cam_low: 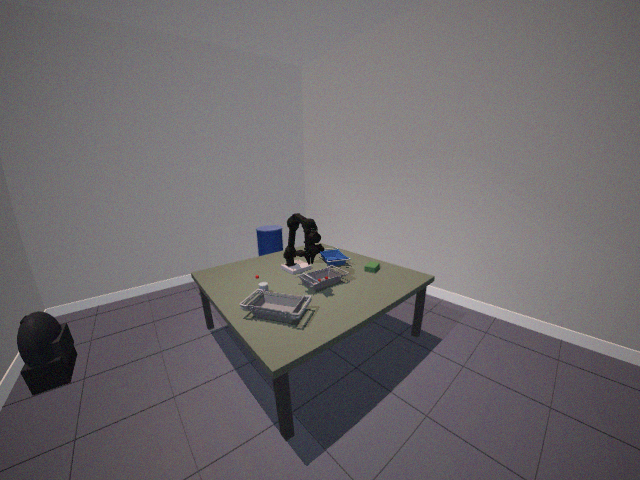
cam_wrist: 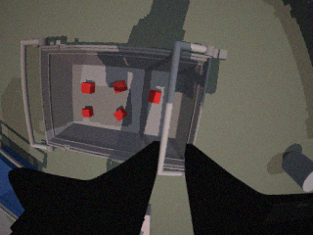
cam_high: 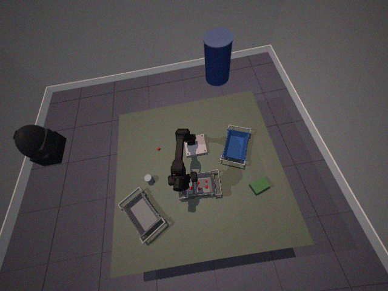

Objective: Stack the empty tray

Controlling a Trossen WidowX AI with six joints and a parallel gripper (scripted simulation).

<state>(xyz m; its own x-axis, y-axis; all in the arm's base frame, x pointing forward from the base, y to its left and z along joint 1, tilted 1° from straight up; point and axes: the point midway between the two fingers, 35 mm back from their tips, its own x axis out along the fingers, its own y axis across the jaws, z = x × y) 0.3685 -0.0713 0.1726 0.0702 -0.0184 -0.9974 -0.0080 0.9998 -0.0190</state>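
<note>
The loaded grey tray (cam_high: pixel 200 194) (cam_low: pixel 310 283) (cam_wrist: pixel 98 137) stands mid-table with several red blocks (cam_high: pixel 206 180) (cam_wrist: pixel 88 86) inside. One wire bar (cam_wrist: pixel 171 92) lies in across its top near the end by my gripper. The other bar (cam_wrist: pixel 26 92) (cam_high: pixel 219 183) is swung out over the far end. My gripper (cam_high: pixel 193 177) (cam_low: pixel 311 256) (cam_wrist: pixel 172 148) hangs just above the tray's near end, right over the swung-in bar, fingers narrowed with only a small gap and nothing held. The empty grey tray (cam_high: pixel 142 213) (cam_low: pixel 273 305) lies apart at the front left, both its bars out.
A blue tray (cam_high: pixel 235 145) (cam_low: pixel 334 256) sits beyond the loaded one. A green block (cam_high: pixel 259 185) (cam_low: pixel 371 267) lies to the right. A white cylinder (cam_high: pixel 148 178) (cam_low: pixel 263 285) (cam_wrist: pixel 300 166) stands left of the arm, and a loose red block (cam_high: pixel 159 148) lies farther back. A blue barrel (cam_high: pixel 217 56) stands off the table.
</note>
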